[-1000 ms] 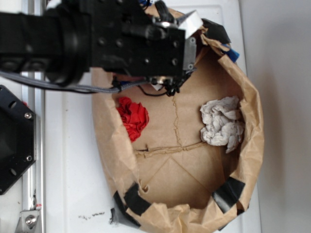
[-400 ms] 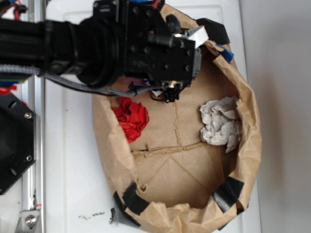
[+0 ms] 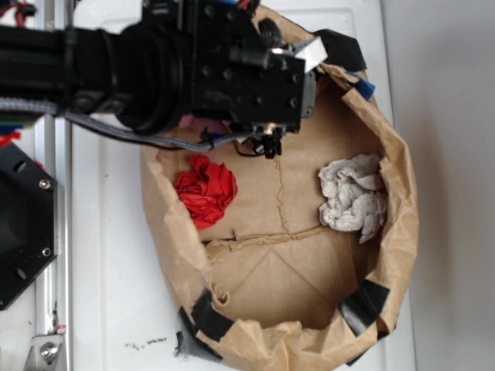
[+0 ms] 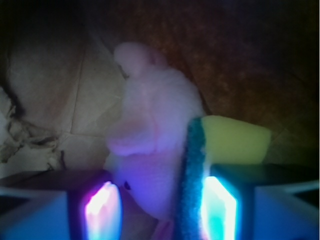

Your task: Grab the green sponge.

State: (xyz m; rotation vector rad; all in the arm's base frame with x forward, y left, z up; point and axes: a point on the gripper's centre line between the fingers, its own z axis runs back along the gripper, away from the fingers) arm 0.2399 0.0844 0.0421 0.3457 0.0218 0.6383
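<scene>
- Black robot gripper (image 3: 269, 145) hanging low inside the crumpled brown paper bag (image 3: 398, 232), at its upper end.
- In the wrist view, glowing fingers (image 4: 102, 210) spread apart, nothing clamped yet.
- Yellow foam sponge with a green scrubby layer (image 4: 232, 142) sitting right against the inner face of the right-hand finger, green side facing the gap.
- Soft pale pink plush thing (image 4: 155, 140) filling the space between the fingers, touching the sponge.
- Red rose-like paper ball (image 3: 205, 192) near the bag's left wall, grey-white crumpled paper ball (image 3: 354, 197) by the right wall, well apart.
</scene>
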